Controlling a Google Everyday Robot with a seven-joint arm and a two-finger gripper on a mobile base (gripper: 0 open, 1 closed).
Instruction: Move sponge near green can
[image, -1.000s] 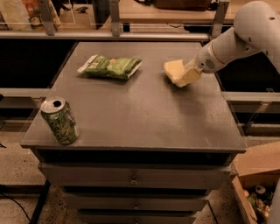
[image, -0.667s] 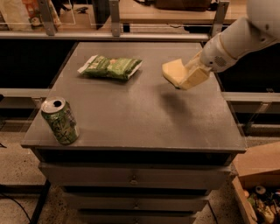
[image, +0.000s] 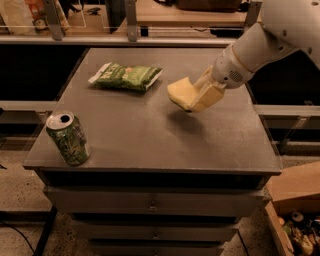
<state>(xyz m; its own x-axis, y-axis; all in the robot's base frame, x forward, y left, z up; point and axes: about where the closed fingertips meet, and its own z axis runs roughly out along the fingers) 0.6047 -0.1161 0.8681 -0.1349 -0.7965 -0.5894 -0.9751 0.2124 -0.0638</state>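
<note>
The pale yellow sponge (image: 181, 93) hangs in the air above the middle right of the dark table (image: 150, 135), casting a shadow below it. My gripper (image: 202, 95) is shut on the sponge, at the end of the white arm that reaches in from the upper right. The green can (image: 68, 138) stands upright near the table's front left corner, silver top with its opening showing. The sponge is well to the right of the can and apart from it.
A flat green snack bag (image: 126, 76) lies on the table's back left. Drawers (image: 152, 205) run under the table top. A cardboard box (image: 295, 210) with small items stands on the floor at the lower right. A shelf rail (image: 130, 40) runs behind the table.
My gripper has carried the sponge up off the table's back right and leftward toward the middle. The can and the snack bag have not moved.
</note>
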